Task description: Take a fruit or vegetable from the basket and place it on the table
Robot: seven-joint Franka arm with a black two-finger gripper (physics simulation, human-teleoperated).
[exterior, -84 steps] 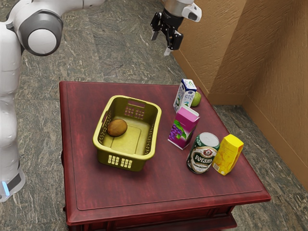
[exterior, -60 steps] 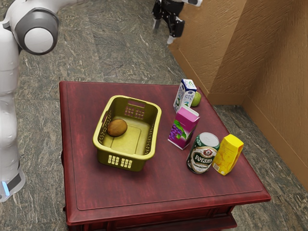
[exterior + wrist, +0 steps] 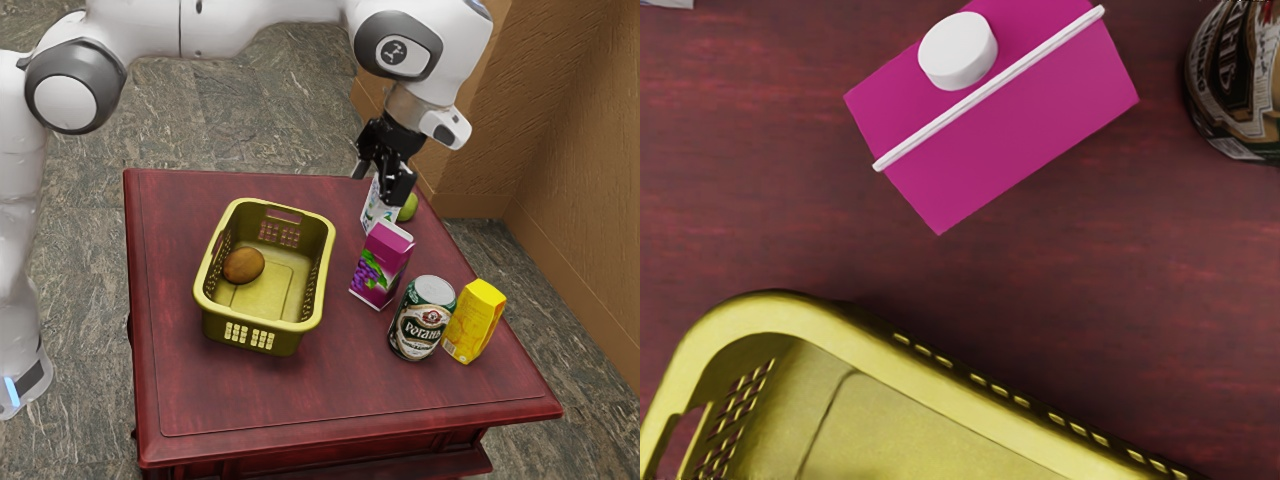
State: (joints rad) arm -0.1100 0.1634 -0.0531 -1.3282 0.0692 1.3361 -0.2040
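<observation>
Arm [image 3: 235, 22]: now stretched across from the exterior view's left, overhead.
Wrist [image 3: 412, 104]: bent down, there it is!
Gripper [image 3: 374, 185]: pointed downward, held aloft.
Fingers [image 3: 359, 170]: spread apart, clearly parted.

Soft, even light lays a dim shadow (quite gentle) beside the basket [image 3: 262, 318] on the table [image 3: 350, 400].

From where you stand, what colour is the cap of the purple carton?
White; the cap shows best in the wrist view.
</observation>
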